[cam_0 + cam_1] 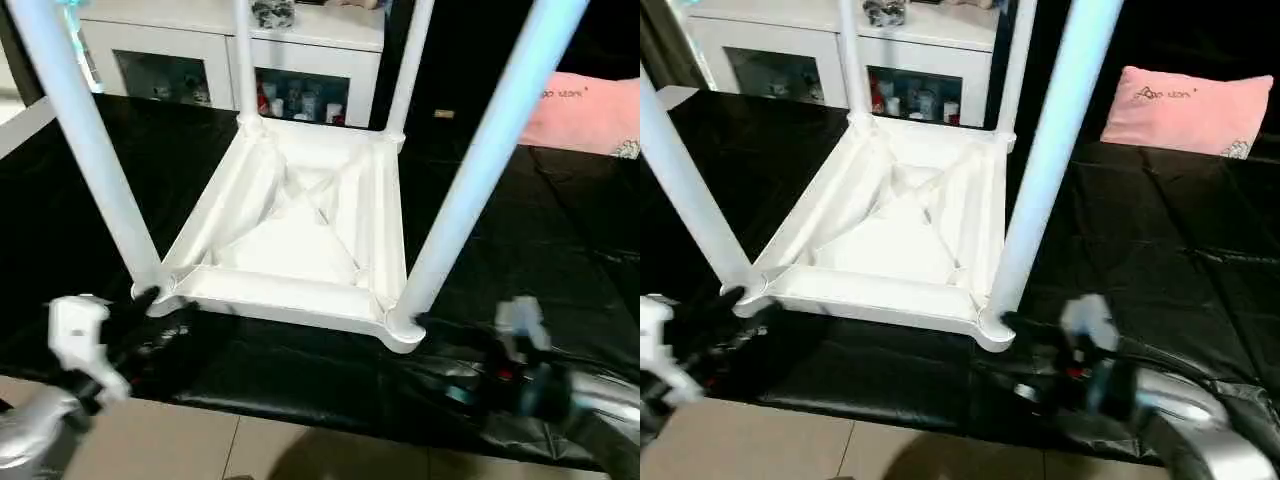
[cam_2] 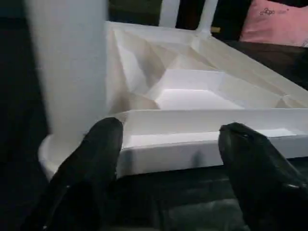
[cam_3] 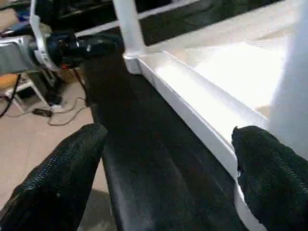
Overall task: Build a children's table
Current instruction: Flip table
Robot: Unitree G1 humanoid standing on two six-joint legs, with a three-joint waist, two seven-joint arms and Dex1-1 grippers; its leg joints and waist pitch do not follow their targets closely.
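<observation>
The children's table lies upside down on the black cloth, its ribbed white tabletop (image 1: 290,295) facing up. All four white legs stand in the corner sockets: near left (image 1: 90,140), near right (image 1: 480,160), far left (image 1: 243,60) and far right (image 1: 410,65). My left gripper (image 1: 155,318) is open just in front of the near left corner; in its wrist view the gripper (image 2: 171,139) is spread before the rim, holding nothing. My right gripper (image 1: 440,350) is open beside the near right corner, and the gripper (image 3: 168,144) in its wrist view is empty too.
A white cabinet (image 1: 230,60) with glass doors stands behind the work surface. A pink pillow (image 1: 590,110) lies at the back right. The black cloth (image 1: 560,240) covers the surface, and its front edge drops to a tiled floor (image 1: 200,440) close to both grippers.
</observation>
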